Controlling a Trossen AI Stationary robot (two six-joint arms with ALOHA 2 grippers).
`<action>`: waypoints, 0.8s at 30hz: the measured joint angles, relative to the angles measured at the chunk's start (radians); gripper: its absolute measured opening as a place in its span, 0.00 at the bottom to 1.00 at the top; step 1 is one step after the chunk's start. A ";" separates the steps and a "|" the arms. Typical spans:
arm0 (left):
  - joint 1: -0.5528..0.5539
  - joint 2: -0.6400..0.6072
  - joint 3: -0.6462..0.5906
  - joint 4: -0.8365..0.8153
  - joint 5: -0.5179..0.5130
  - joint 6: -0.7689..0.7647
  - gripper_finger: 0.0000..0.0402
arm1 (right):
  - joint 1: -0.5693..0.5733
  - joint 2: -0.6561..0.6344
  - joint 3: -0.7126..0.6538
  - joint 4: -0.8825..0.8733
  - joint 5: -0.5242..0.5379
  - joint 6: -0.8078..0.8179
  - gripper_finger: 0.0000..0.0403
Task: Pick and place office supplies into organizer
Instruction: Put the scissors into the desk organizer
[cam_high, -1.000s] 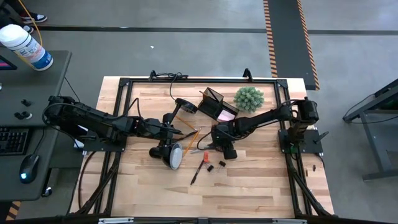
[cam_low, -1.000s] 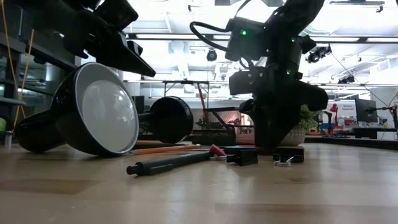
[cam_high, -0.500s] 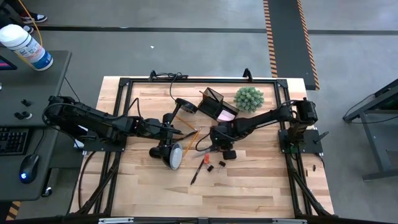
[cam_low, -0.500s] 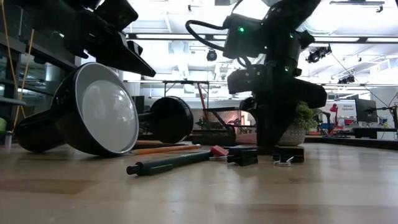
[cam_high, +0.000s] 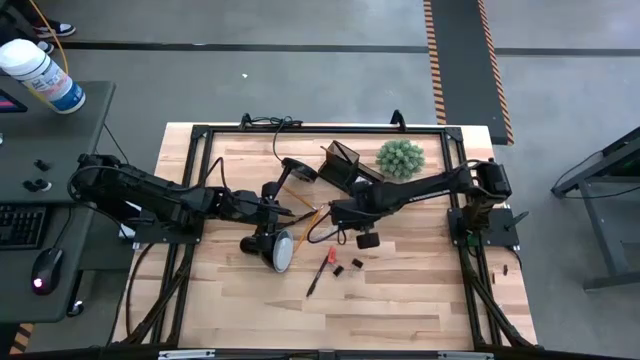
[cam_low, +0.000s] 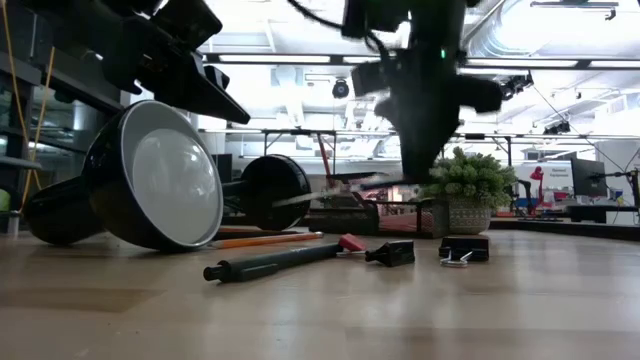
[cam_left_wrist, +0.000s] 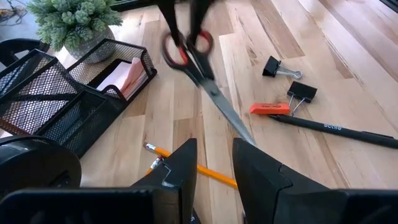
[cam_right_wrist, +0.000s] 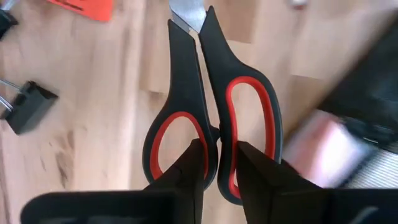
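wooden table and what rests on it

we note a light wooden table (cam_high: 400, 300) with a black frame along its edges. near the middle a black desk lamp (cam_high: 275, 245) lies tipped on its side, shade facing the front. a yellow pencil (cam_left_wrist: 193, 167) lies on the boards just beside it. in front of that we see a black pen (cam_high: 317, 277), a small orange eraser-like piece (cam_left_wrist: 269, 108) near its tip, and two black binder clips (cam_high: 346, 267) close together. toward the back edge stand a dark mesh organizer (cam_high: 345, 164) and, beside it, a green spiky plant ball (cam_high: 400, 158).
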 joint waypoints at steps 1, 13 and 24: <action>0.000 0.000 0.000 -0.001 0.000 0.000 0.23 | 0.005 0.000 0.033 -0.057 0.036 0.001 0.16; 0.000 0.000 0.000 -0.005 0.000 0.000 0.23 | -0.003 -0.004 0.365 -0.537 0.576 0.011 0.18; 0.000 0.000 0.000 -0.013 0.000 0.000 0.23 | -0.156 -0.004 0.388 -0.582 0.790 -0.116 0.18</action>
